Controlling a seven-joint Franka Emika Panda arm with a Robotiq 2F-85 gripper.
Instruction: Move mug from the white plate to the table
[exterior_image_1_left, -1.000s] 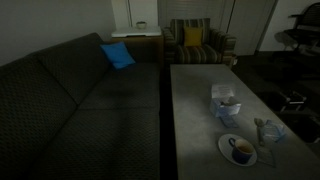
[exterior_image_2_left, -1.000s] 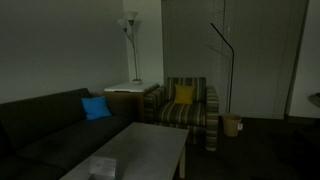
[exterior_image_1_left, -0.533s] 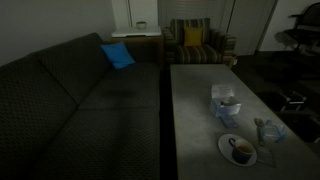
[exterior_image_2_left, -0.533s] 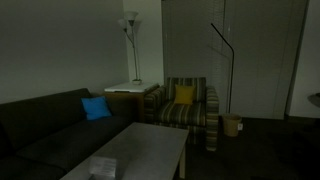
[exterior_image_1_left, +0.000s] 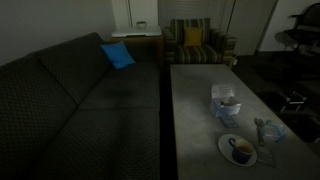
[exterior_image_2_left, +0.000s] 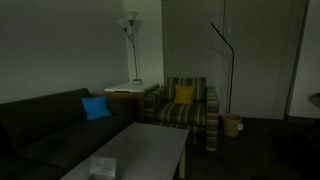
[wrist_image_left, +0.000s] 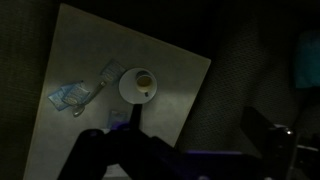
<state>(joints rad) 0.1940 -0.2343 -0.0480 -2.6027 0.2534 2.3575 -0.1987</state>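
The mug (exterior_image_1_left: 240, 151) is small and dark blue with a pale inside. It stands on the round white plate (exterior_image_1_left: 228, 142) near the close end of the grey table (exterior_image_1_left: 195, 110). The wrist view looks down from high above on the mug (wrist_image_left: 144, 80), the plate (wrist_image_left: 129, 91) and the table (wrist_image_left: 150, 55). My gripper (wrist_image_left: 195, 125) shows only as dark fingers at the bottom of the wrist view, spread apart and empty, well above the mug. The arm is not in view in either exterior view.
A pale blue-white boxy object (exterior_image_1_left: 225, 102) stands and flat bluish packets lie on the table by the plate. A dark patterned sofa (exterior_image_1_left: 90, 100) with a blue cushion (exterior_image_1_left: 117, 55) runs beside the table. A striped armchair (exterior_image_1_left: 195, 45) stands beyond its far end.
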